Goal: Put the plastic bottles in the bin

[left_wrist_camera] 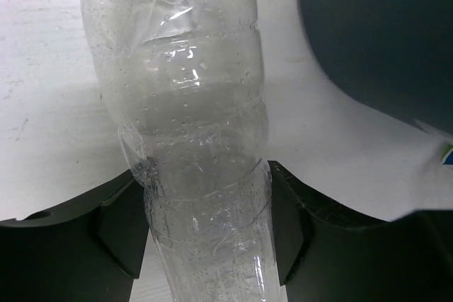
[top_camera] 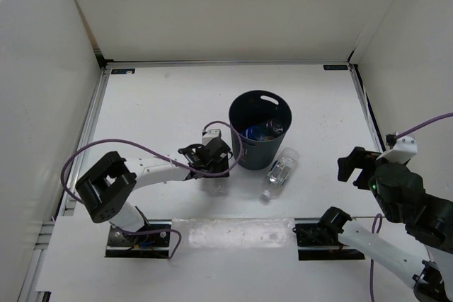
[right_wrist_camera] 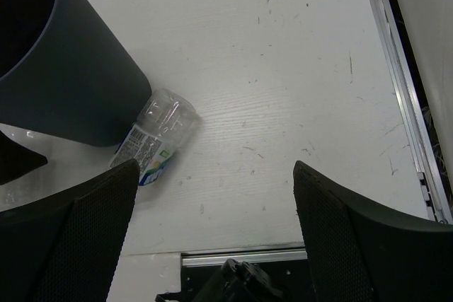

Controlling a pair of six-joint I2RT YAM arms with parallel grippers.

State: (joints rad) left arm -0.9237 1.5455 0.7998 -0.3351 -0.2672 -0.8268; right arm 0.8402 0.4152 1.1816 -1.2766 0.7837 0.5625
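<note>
Clamping both fingers (left_wrist_camera: 287,217) across the narrow waist of a clear bottle (left_wrist_camera: 184,104), my left gripper (left_wrist_camera: 205,224) grasps it where it lies on the table (top_camera: 156,104), long axis running straight away from the wrist. The bin (top_camera: 251,153) stands just beside it to the right, its rim well above, so I judge a lift comes first. My right gripper (right_wrist_camera: 216,175) hangs released; a labelled bottle (top_camera: 281,171) lies nearer that arm.
</note>
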